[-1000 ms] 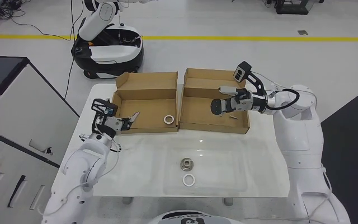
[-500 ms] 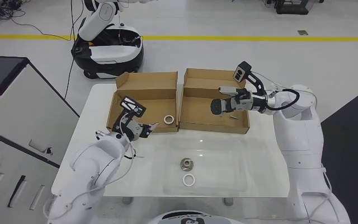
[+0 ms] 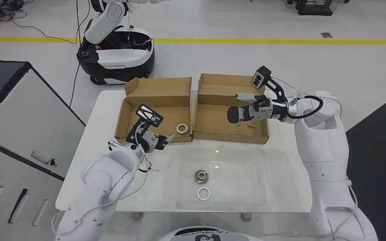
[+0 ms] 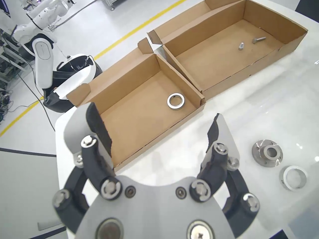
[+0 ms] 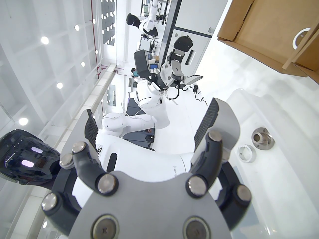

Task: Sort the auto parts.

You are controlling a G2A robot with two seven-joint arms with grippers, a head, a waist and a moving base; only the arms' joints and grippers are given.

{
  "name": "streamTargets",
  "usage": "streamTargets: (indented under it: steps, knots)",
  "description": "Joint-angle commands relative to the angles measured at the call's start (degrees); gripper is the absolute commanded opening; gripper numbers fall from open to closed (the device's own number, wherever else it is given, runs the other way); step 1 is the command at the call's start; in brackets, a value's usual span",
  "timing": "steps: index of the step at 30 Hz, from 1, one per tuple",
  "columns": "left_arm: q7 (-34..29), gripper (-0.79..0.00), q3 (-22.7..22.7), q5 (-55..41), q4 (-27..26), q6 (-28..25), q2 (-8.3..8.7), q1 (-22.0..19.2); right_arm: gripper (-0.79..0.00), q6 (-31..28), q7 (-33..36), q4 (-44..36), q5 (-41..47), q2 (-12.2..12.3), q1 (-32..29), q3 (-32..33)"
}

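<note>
A metal flange (image 3: pixel 201 176) and a white ring (image 3: pixel 204 193) lie on the table's near middle, side by side in the left wrist view as flange (image 4: pixel 267 152) and white ring (image 4: pixel 292 177). The left cardboard box (image 3: pixel 155 91) holds one silver ring (image 3: pixel 181 128). Two bolts (image 4: pixel 241 46) rest in the right box (image 3: pixel 208 129). My left gripper (image 3: pixel 163 140) is open and empty just in front of the left box's front wall; its fingers (image 4: pixel 97 123) frame that wall. My right gripper (image 3: pixel 230 114) hovers open over the right box, empty, with the flange (image 5: pixel 262 138) far off.
A shallow translucent tray (image 3: pixel 271 181) covers the table's near half, under the flange and ring. Both boxes stand side by side at the table's far edge, flaps up. Another robot (image 3: pixel 117 51) stands on the floor beyond, and a grey cabinet (image 3: pixel 24 114) sits left of the table.
My left gripper has swung right from beside the left box's outer wall to in front of its front wall, nearer the silver ring. The right arm has stayed still.
</note>
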Motion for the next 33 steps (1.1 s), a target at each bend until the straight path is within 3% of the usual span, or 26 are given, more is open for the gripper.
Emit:
streamTargets:
  steps: [1, 6, 17, 25, 33]
  knots:
    - [0.9, 0.000, -0.1, -1.0, 0.3, -0.4, 0.00, 0.2, 0.000, 0.0, 0.0, 0.0, 0.0, 0.0, 0.0, 0.0]
    - [-7.9, 0.000, 3.5, -1.8, -1.0, -6.8, 0.01, -5.0, 0.000, 0.0, 0.0, 0.0, 0.0, 0.0, 0.0, 0.0]
    - [-35.4, 0.000, 20.3, -12.1, 3.8, -6.0, -2.52, -24.8, 0.000, 0.0, 0.0, 0.0, 0.0, 0.0, 0.0, 0.0]
    - [-41.4, 0.000, 30.5, -20.6, 11.2, -1.9, -5.25, -35.4, 0.000, 0.0, 0.0, 0.0, 0.0, 0.0, 0.0, 0.0]
    - [-41.4, 0.000, 33.2, -23.1, 12.5, 1.0, -3.99, -35.2, 0.000, 0.0, 0.0, 0.0, 0.0, 0.0, 0.0, 0.0]
